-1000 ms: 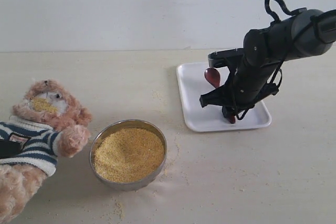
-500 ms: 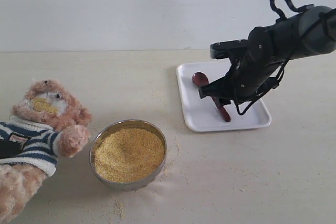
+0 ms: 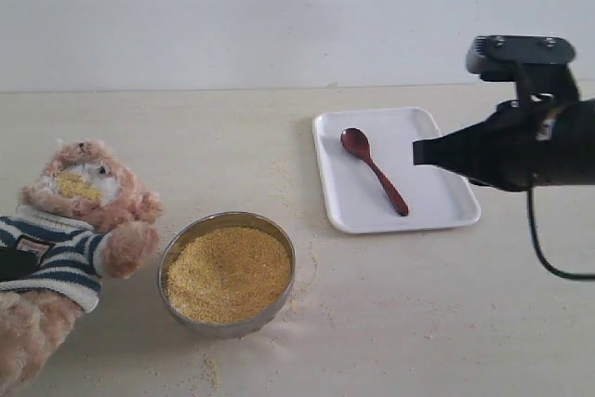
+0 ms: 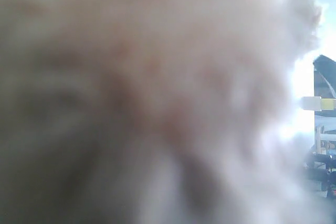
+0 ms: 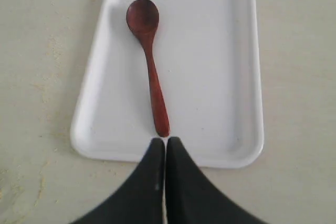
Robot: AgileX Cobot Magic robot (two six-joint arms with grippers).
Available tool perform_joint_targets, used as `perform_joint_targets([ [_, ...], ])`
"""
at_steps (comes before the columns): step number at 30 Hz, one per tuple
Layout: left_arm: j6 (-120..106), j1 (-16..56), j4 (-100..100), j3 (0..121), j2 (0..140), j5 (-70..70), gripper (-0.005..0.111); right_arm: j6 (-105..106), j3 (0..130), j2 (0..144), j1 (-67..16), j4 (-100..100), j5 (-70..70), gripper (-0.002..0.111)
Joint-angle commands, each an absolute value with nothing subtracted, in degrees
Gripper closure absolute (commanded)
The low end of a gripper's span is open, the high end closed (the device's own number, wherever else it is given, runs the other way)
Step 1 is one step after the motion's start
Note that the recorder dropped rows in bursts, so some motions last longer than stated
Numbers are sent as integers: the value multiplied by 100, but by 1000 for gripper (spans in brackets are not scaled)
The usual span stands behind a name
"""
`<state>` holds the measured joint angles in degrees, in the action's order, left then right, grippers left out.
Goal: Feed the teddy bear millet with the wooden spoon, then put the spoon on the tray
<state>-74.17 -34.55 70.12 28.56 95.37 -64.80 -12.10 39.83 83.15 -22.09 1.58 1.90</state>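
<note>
The wooden spoon [image 3: 372, 170] [image 5: 152, 82] lies flat on the white tray [image 3: 437, 197] [image 5: 210, 77], bowl end toward the back. My right gripper [image 3: 418, 152] [image 5: 166, 140] is shut and empty. It hangs above the tray's right side, its tips well above the handle's end and apart from it. The teddy bear [image 3: 79, 220] lies at the far left with some yellow grains on its muzzle. Millet [image 3: 228, 271] fills the metal bowl [image 3: 165, 258] beside the bear. Blurred bear fur [image 4: 147, 87] fills the left wrist view, and the left gripper itself does not show.
Loose millet grains [image 3: 209, 374] are scattered on the beige table around the bowl and toward the tray. A pale wall stands behind the table. The right arm's dark body reaches in from the right edge.
The right gripper let go of the spoon onto the tray, then drew back to the right, rose and shut. The bear and the bowl have not moved.
</note>
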Motion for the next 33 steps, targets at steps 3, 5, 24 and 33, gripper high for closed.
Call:
perform_joint_targets([
  [3,-7466,-3475,7112,2874,9528,-6580,102,-1337,2726,6377,-2183,127,-62,108],
  [5,-7466,-3475,7112,2874,9528,-6580,102,-1337,2454,5881,-2183,127,-62,108],
  [24,-7466,-3475,7112,2874,9528,-6580,102,-1337,64,2753,-2183,127,-153,108],
  [33,-7466,-3475,7112,2874,9528,-6580,102,-1337,0,1250,-2183,127,-114,108],
])
